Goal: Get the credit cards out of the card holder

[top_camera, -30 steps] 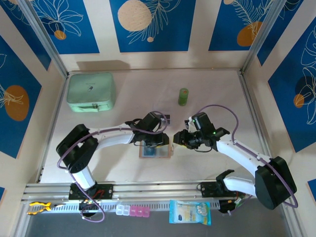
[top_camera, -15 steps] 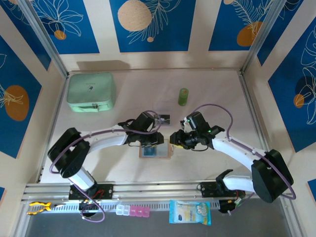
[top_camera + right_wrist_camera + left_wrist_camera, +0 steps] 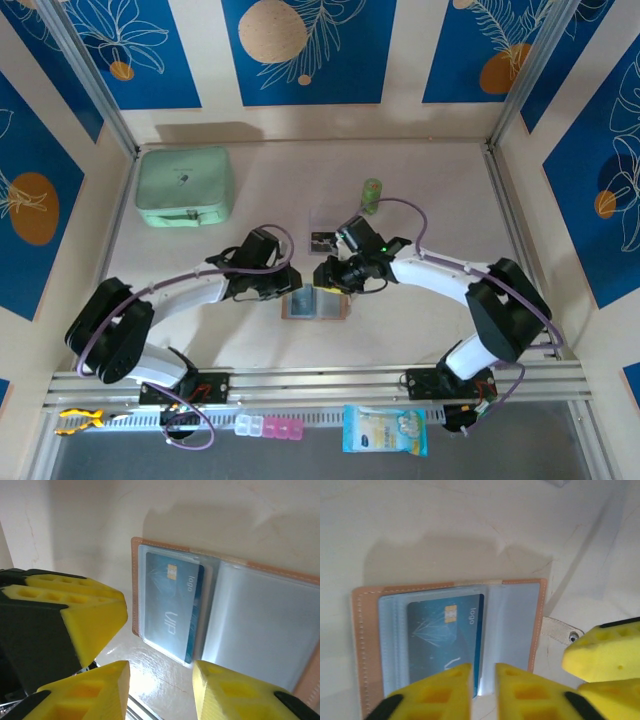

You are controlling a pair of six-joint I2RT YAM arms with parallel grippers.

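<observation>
Left gripper (image 3: 483,672), jaws a slit apart at the credit card's (image 3: 445,630) 6 o'clock edge, must nip card alone; open right gripper (image 3: 161,680) should pin the card holder (image 3: 365,640).

A pale cream surface (image 3: 420,330) fills the middle of the frame, evenly lit, with a soft shadow in its upper left corner. The back wall (image 3: 300,50), left wall (image 3: 40,200) and right wall (image 3: 600,190) carry blue panels with white leaf outlines and orange or cream discs, split by beige strips. Metal posts (image 3: 85,85) mark the corners; a metal rail (image 3: 320,382) crosses the bottom.
</observation>
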